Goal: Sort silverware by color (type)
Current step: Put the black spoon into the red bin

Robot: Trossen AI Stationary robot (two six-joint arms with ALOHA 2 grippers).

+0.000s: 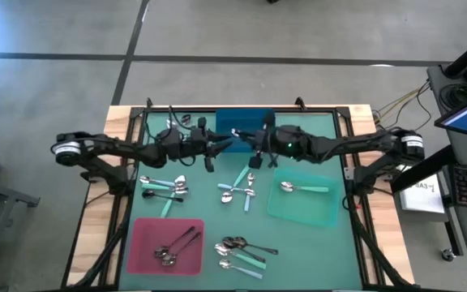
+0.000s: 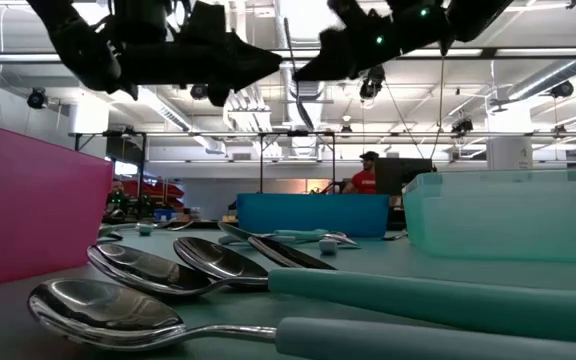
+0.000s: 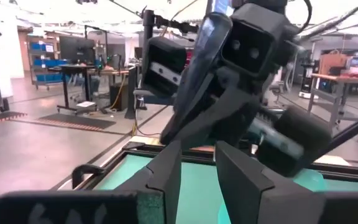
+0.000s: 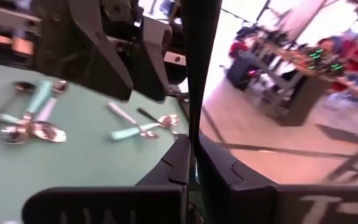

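High view shows the right tool (image 1: 255, 159) clamped on a dark-handled metal spoon (image 1: 251, 166) above the desk's middle, facing the open left tool (image 1: 215, 149), which should close only once the handle sits squarely between its fingers.

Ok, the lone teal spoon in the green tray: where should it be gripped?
Mid-handle, from straight above, fingers closing across it. The teal spoon lies flat and alone in the green tray, its handle clear of the walls; the rounded, shiny bowl would likely slip.
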